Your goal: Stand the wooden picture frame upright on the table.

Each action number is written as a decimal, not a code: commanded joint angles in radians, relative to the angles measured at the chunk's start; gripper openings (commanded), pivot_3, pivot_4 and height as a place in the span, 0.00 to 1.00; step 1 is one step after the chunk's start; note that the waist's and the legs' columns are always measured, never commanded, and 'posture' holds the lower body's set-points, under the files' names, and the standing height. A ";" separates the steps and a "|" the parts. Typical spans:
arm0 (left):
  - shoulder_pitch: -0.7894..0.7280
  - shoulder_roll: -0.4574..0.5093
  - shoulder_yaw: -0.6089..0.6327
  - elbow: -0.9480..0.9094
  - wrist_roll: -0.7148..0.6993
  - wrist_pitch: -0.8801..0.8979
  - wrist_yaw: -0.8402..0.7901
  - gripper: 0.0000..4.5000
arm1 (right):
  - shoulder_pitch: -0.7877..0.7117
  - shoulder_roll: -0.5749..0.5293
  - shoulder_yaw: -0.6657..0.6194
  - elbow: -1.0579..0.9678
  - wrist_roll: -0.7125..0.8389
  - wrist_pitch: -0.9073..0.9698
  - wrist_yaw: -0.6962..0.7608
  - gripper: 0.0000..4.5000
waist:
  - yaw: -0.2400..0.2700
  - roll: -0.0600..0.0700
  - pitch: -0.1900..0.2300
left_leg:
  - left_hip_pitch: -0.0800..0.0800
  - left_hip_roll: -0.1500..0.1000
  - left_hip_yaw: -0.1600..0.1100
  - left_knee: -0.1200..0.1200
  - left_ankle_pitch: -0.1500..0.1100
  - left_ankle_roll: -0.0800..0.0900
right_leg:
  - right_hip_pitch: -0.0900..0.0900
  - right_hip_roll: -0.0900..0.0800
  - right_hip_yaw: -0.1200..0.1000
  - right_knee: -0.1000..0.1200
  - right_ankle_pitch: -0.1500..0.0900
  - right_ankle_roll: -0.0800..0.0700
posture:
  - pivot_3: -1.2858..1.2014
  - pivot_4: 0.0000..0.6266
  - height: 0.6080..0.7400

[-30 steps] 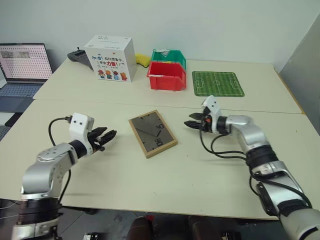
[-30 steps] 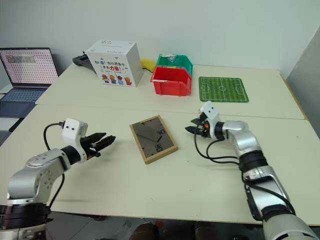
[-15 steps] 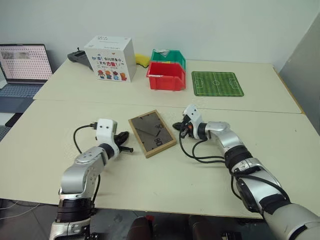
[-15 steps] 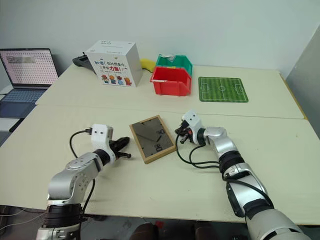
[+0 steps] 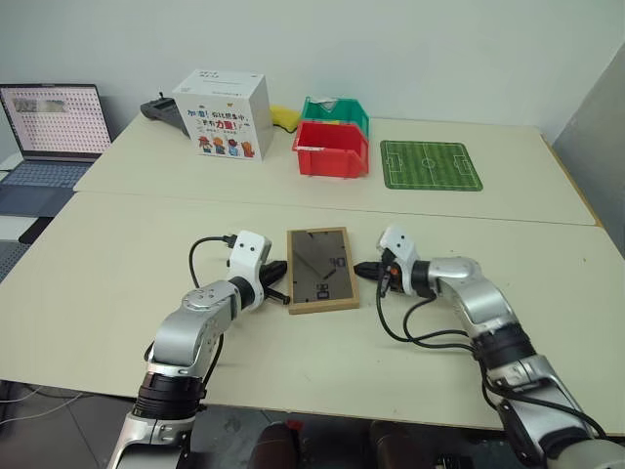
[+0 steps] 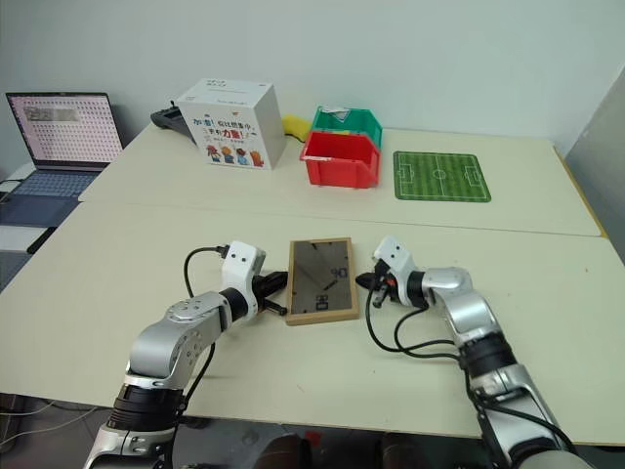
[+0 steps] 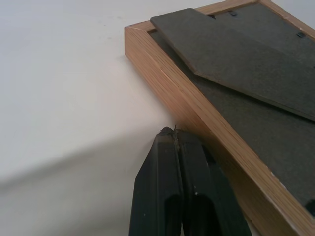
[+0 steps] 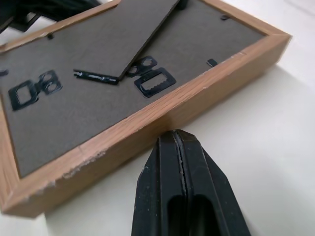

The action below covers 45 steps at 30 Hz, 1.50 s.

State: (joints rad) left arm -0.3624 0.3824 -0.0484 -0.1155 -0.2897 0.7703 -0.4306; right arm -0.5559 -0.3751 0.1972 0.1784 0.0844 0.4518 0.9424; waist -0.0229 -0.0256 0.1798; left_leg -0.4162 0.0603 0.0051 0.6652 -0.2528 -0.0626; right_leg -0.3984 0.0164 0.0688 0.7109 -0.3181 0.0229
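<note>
Left gripper [image 5: 277,282] with fingers [image 7: 170,182] pressed together, tips against the left edge of the picture frame [image 5: 319,270]. Frame flat on the desk [image 5: 117,254], back panel and folded stand facing up, between both grippers. Right gripper [image 5: 369,269] likewise closed, empty, fingers [image 8: 184,187] at the frame's right edge.

Printed on the front of the white box [image 5: 223,114] at the table's far side: a line of dark characters above larger red and orange ones, too small to read. On the laptop screen [image 5: 55,121]: rows of tiny, unreadable marks.
</note>
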 commanded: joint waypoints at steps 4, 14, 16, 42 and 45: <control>0.001 0.020 -0.147 -0.088 -0.033 0.049 -0.144 0.00 | 0.110 -0.069 -0.031 -0.267 0.074 0.133 0.000 0.00 | 0.000 0.000 0.000 | 0.000 -0.001 0.000 0.000 0.000 0.000 | 0.000 0.001 0.000 0.000 0.000 0.000 | 0.52 0.24 1.00; 0.029 0.162 -0.047 -0.113 -0.063 0.119 -0.239 0.00 | 0.132 -0.185 -0.103 -0.231 0.041 0.114 -0.084 0.00 | -0.006 0.000 0.000 | 0.001 -0.004 -0.001 0.000 0.000 0.001 | 0.002 0.001 0.000 -0.002 0.000 0.001 | 0.52 0.24 1.00; 0.054 0.217 0.019 -0.151 -0.147 0.189 -0.299 0.04 | 0.129 -0.183 -0.101 -0.229 0.046 0.109 -0.093 0.00 | -0.019 0.000 0.000 | 0.002 -0.002 -0.001 -0.001 0.000 0.001 | 0.002 0.002 0.000 -0.001 0.000 0.001 | 0.52 0.24 1.00; -0.031 0.038 0.251 0.185 -0.623 0.739 -0.240 0.99 | 0.132 -0.058 0.028 -0.260 0.033 0.105 -0.159 0.00 | -0.024 0.000 -0.001 | 0.003 0.000 -0.002 -0.001 0.001 0.000 | 0.002 0.005 0.000 0.002 -0.001 0.000 | 0.52 0.24 1.00; -0.035 0.001 0.227 0.196 -0.609 0.709 -0.233 0.99 | 0.117 -0.035 0.043 -0.246 0.027 0.102 -0.171 0.00 | -0.020 0.001 -0.001 | 0.008 -0.001 -0.001 -0.001 0.001 0.000 | 0.007 0.004 0.000 0.001 -0.001 0.000 | 0.52 0.24 1.00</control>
State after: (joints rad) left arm -0.4031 0.4108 0.2242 0.0543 -0.9324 1.5002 -0.6872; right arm -0.4121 -0.4244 0.2244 -0.0455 0.1046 0.5587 0.7775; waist -0.0431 -0.0246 0.1783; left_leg -0.4054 0.0593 0.0036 0.6640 -0.2521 -0.0621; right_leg -0.3881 0.0206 0.0694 0.7105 -0.3196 0.0229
